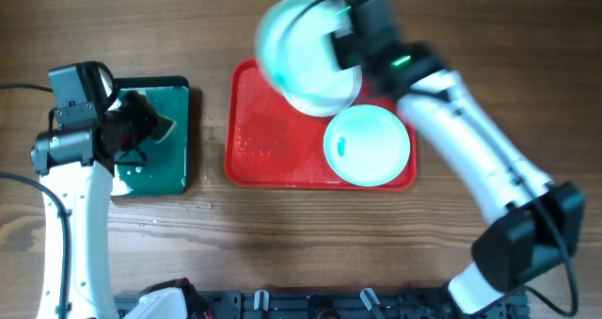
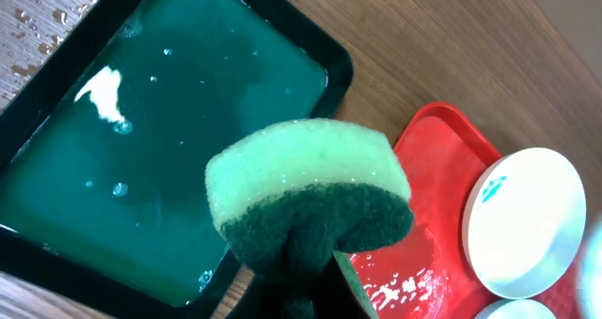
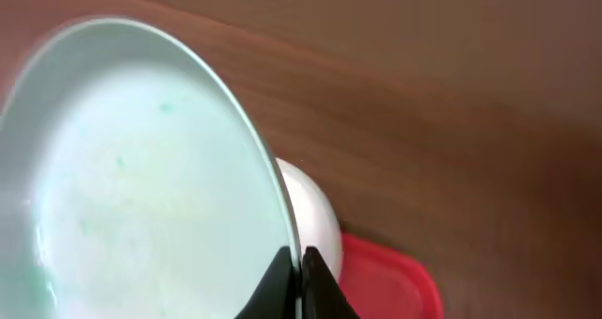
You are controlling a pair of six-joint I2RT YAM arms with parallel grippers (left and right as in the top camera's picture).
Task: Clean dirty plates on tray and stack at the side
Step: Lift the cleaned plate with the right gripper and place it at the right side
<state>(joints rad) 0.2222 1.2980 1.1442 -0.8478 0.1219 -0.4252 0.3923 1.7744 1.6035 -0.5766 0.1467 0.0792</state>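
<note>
Turquoise plate (image 3: 141,168) pinched at its rim by right end effector (image 3: 299,256)

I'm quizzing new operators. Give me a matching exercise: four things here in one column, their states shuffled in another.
1 green sponge
2 raised pale turquoise round plate
3 second turquoise plate
4 dark green rectangular tray

A lies flat on red plastic tray
B holds liquid
C rim pinched by right gripper
D clamped in left gripper

Pairs: 1-D, 2-C, 3-A, 4-B
</note>
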